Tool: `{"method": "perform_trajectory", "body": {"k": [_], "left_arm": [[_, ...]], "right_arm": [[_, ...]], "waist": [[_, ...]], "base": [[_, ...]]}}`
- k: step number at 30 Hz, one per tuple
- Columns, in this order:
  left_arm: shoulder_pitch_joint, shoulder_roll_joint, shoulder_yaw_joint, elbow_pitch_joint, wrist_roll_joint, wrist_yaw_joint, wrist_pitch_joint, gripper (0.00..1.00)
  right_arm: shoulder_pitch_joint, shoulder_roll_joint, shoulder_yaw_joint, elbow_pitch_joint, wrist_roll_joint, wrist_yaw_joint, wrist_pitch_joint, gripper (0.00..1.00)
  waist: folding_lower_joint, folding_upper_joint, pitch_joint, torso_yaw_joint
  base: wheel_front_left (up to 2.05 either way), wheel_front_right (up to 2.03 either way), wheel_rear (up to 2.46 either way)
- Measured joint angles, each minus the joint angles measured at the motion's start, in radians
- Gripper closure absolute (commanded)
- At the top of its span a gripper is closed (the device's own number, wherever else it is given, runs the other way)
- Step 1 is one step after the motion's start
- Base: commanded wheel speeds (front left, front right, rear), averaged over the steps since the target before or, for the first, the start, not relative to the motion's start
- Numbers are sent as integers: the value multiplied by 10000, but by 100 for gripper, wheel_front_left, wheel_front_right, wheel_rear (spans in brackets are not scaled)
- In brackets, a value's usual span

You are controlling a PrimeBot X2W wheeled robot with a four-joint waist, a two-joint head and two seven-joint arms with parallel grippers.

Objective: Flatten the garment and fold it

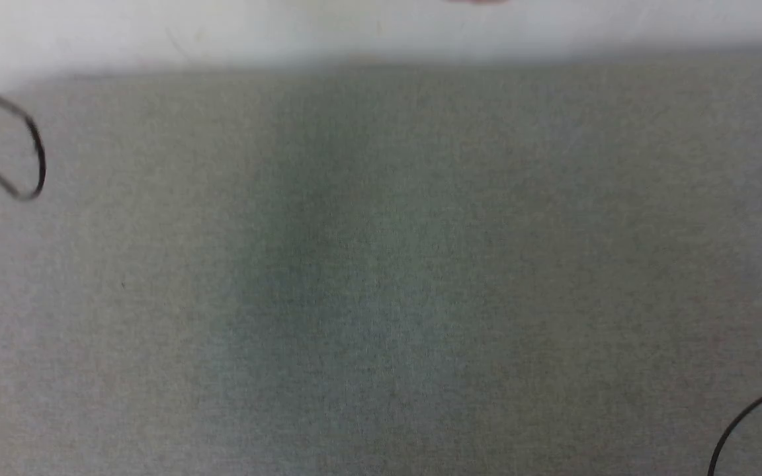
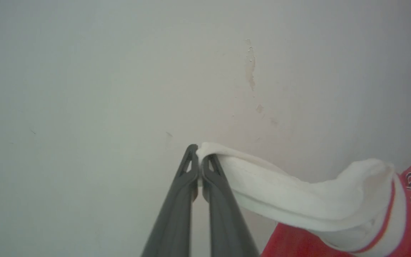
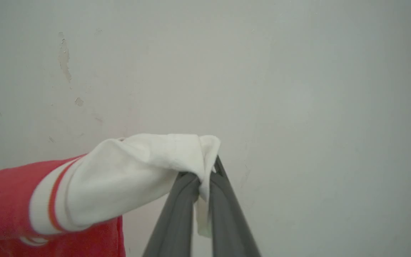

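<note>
In the left wrist view my left gripper is shut on the white sleeve of the garment. The sleeve stretches right to a red-white striped band and the red body, where part of the black lettering shows at the right edge. In the right wrist view my right gripper is shut on the other white sleeve of the garment, bunched over the fingertips, with red fabric at the lower left. Both grippers point at a pale wall, holding the garment up in the air. A thin red sliver shows at the head view's top edge.
The head view looks down on a grey fabric-covered table top meeting a white wall base. A dark cable loop lies at the left and another cable at the lower right. The wall has chipped paint marks.
</note>
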Motion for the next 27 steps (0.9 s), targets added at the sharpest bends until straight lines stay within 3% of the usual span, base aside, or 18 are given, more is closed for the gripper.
{"method": "perform_trajectory", "body": {"k": [7,14,21,27], "left_arm": [[-1459,-456,259,1616,151,-449,-598,100],[-2127,-836,364,2698,188,-966,-1141,100],[-2137,-1122,297,3509,203,-1333,-1616,100],[-664,-1260,173,3586,-213,-1490,-2100,100]], "right_arm": [[-2033,249,-441,1791,-1053,0,-616,100],[-2911,426,-479,3003,-1480,0,-1327,100],[-2980,750,-144,4004,-1478,0,-1944,100],[-1859,959,709,4462,-884,0,-2558,100]], "waist": [[0,0,1288,72],[-1,0,2344,124],[0,0,2956,85],[-4,0,2687,3]], "base": [[0,0,0],[0,0,0],[0,0,0],[0,0,0]]}}
